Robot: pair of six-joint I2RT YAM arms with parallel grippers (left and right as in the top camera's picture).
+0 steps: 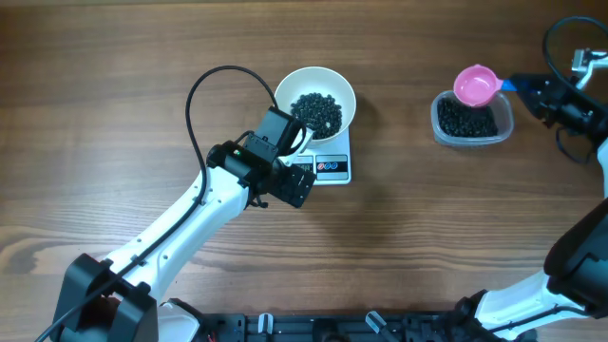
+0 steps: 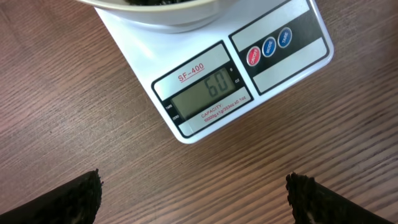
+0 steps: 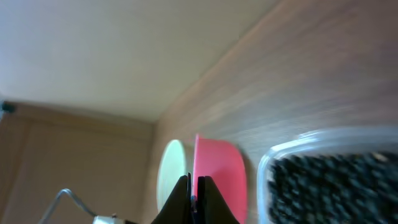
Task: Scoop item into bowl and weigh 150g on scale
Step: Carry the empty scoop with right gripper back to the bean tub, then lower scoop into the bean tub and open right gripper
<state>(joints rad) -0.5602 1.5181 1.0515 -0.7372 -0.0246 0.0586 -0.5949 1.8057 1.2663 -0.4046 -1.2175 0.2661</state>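
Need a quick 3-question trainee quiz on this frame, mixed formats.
1. True or false: the white bowl sits on the scale.
2. The right gripper is shut on: A) the pink scoop by its handle, B) the bowl's rim, C) nothing.
3. Which digits does the scale's display show?
Key: 1 true; 2 A; 3 60.
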